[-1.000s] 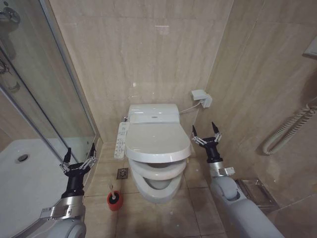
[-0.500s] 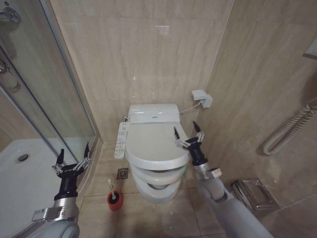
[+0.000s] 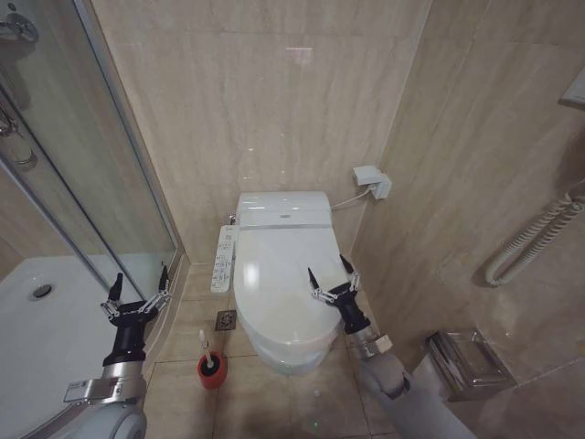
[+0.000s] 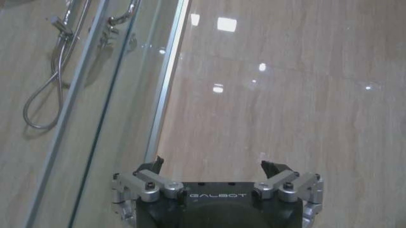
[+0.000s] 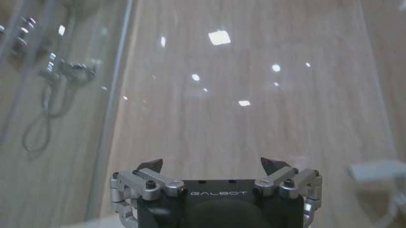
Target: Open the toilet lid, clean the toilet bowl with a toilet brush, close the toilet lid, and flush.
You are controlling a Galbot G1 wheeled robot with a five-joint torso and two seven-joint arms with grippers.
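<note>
The white toilet lid (image 3: pixel 274 274) is nearly shut over the toilet bowl (image 3: pixel 291 358), whose white front rim shows beneath it. My right gripper (image 3: pixel 331 280) is open, fingers pointing up, over the lid's right front part; whether it touches the lid I cannot tell. The toilet brush (image 3: pixel 205 346) stands in its red cup (image 3: pixel 211 373) on the floor left of the bowl. My left gripper (image 3: pixel 139 293) is open beside the shower door, above and left of the brush. The wrist views show the left gripper (image 4: pixel 212 162) and the right gripper (image 5: pixel 211 162) open against tiled wall.
A glass shower door (image 3: pixel 110 165) and white shower tray (image 3: pixel 46 320) are on the left. A control panel (image 3: pixel 222 260) hangs at the toilet's left side, with a floor drain (image 3: pixel 225 320) below. A wall box (image 3: pixel 371 180), a coiled hose (image 3: pixel 535 238) and a metal holder (image 3: pixel 466 361) are on the right.
The lid has dropped from partly raised to nearly shut. My right gripper moved left and down from beside the toilet to over the lid. The left gripper shifted only slightly.
</note>
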